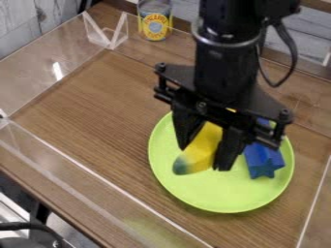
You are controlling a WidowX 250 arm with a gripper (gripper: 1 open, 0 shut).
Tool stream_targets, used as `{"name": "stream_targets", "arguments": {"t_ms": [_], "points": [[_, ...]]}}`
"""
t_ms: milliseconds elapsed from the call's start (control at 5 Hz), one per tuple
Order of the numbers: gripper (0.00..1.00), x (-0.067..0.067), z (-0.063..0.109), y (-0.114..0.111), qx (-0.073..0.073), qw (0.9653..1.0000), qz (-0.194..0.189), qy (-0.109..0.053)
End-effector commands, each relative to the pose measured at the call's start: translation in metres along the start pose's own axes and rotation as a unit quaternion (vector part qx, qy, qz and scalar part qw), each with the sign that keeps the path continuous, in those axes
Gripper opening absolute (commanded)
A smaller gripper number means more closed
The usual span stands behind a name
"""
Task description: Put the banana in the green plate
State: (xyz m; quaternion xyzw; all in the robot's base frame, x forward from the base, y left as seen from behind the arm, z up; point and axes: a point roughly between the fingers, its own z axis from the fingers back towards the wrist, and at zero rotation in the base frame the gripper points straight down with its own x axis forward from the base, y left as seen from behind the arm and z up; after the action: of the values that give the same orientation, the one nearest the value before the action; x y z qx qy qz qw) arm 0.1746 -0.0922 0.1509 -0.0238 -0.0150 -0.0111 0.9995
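Tabletop: I see wood with fine grain, smooth, with a low sheen.
Green plate: looks like smooth plastic to me, more matt than glossy.
Banana: reads on my view as smooth plastic.
Blue block: smooth, flat-faced, plastic-looking.
Gripper: I get a dark, mostly matt body.
Side panel: clear, glossy plastic by its look, catching streaks of light.
Can: shiny metal, from what I can see.
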Motion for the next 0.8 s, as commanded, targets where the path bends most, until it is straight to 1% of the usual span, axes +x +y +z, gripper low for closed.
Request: {"name": "stream_targets", "arguments": {"t_ms": [0, 200, 400, 600], "points": [[0.0, 0.001, 0.011, 0.001, -0.003, 0.9998, 0.002, -0.017], [0.0, 0.002, 0.015, 0.003, -0.002, 0.9998, 0.007, -0.016], [1.0, 0.005, 0.014, 0.002, -0.002, 0.9998, 0.009, -0.017], [1.0, 0.01, 0.016, 0.013, 0.001, 0.9998, 0.011, -0.018]]}}
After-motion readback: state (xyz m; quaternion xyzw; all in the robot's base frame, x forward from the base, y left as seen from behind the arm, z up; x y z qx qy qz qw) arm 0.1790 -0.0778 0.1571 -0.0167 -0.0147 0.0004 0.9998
